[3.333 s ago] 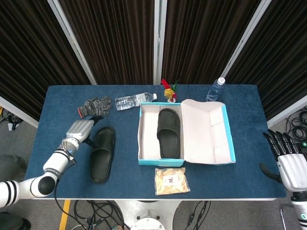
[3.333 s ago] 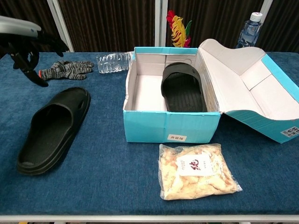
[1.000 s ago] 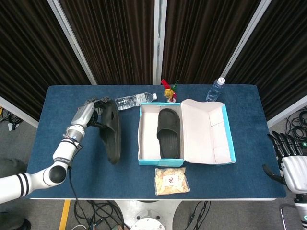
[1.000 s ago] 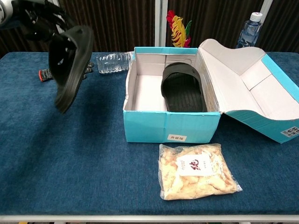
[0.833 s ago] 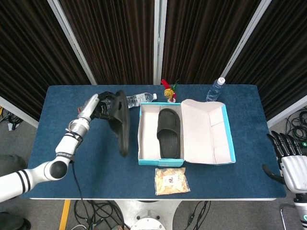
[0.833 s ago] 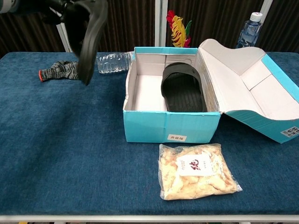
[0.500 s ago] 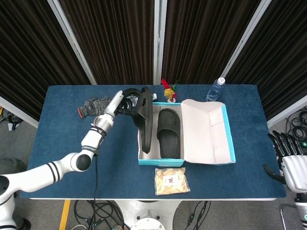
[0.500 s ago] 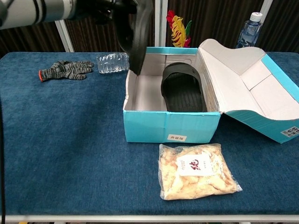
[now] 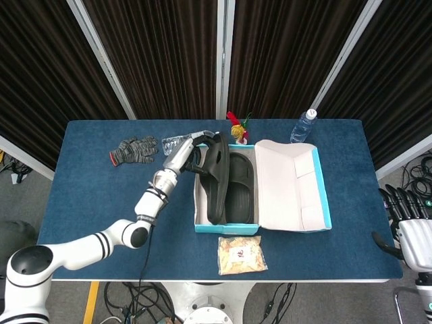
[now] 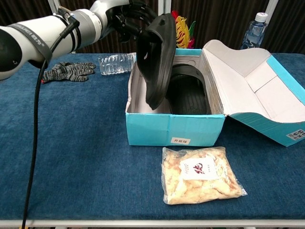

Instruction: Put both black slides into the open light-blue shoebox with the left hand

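The left hand (image 10: 125, 18) has its fingers (image 10: 138, 10) wrapped round the top end of the second slide (image 10: 156, 57), which hangs on edge, tilted, low end dipping into the empty left side of the light-blue shoebox (image 10: 174, 129). I'd roll it sole-down before letting go, so it drops flat beside the first slide (image 9: 240, 187) rather than leaning on it. Far right, the idle right hand (image 9: 408, 231) holds nothing, fingers spread.

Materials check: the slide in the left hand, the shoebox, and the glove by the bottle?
Held slide: looks like moulded foam or rubber, matte black, one thick piece with no seams; which one is open.
Shoebox: cardboard, light-blue print outside, plain whitish inside, folded flaps.
Glove: knit fabric, speckled grey with a red cuff edge, lying limp.
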`<state>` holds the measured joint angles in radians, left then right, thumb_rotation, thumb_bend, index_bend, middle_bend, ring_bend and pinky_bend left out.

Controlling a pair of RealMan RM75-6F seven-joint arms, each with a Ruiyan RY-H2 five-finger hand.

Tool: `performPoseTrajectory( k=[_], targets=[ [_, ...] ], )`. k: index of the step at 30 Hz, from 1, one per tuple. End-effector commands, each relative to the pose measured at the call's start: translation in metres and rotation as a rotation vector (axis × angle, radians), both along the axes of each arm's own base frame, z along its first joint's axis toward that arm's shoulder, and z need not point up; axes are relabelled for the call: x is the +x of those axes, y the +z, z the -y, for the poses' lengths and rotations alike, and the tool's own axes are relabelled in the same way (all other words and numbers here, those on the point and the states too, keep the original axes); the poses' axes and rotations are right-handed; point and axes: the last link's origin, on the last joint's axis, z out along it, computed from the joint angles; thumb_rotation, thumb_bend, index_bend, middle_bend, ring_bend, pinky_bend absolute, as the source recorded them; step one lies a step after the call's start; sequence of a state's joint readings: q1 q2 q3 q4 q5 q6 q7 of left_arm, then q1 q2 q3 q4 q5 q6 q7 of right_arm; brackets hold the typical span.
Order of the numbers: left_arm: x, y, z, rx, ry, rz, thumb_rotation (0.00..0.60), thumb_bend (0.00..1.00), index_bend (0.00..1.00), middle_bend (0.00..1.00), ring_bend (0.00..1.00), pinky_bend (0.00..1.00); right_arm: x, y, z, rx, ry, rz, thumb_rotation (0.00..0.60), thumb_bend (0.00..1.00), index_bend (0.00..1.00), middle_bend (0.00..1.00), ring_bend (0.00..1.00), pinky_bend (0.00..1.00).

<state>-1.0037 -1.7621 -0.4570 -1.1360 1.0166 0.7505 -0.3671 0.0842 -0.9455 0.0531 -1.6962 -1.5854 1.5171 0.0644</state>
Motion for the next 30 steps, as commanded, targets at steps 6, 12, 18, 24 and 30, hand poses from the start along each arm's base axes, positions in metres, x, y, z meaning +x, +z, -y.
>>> performPoseTrajectory(
  k=[6,12,18,24,30],
  targets=[
    [-0.009,-0.017,0.003,0.012,-0.026,-0.069,0.6,0.0,0.62,0.67,0.67,0.86,0.001,0.0,0.0,-0.001,-0.001,-0.001,0.6,0.15,0.0,0.05,0.0,0.03],
    [-0.014,-0.03,0.006,0.032,-0.053,-0.131,0.6,0.0,0.62,0.67,0.67,0.86,0.002,0.0,0.0,-0.002,-0.001,-0.005,0.6,0.15,0.0,0.05,0.0,0.03],
    [-0.018,-0.039,0.005,0.076,-0.069,-0.19,0.6,0.0,0.62,0.67,0.67,0.86,0.002,0.0,0.0,0.0,-0.002,-0.006,0.6,0.15,0.0,0.05,0.0,0.03],
    [-0.024,-0.045,0.004,0.083,-0.054,-0.218,0.6,0.0,0.62,0.67,0.67,0.86,0.001,0.0,0.0,-0.002,-0.006,-0.006,0.6,0.15,0.0,0.05,0.0,0.03],
    [-0.03,-0.051,0.008,0.053,-0.041,-0.247,0.6,0.0,0.61,0.66,0.64,0.85,0.001,0.0,0.0,0.0,-0.004,-0.005,0.6,0.15,0.0,0.05,0.0,0.03]
  ],
)
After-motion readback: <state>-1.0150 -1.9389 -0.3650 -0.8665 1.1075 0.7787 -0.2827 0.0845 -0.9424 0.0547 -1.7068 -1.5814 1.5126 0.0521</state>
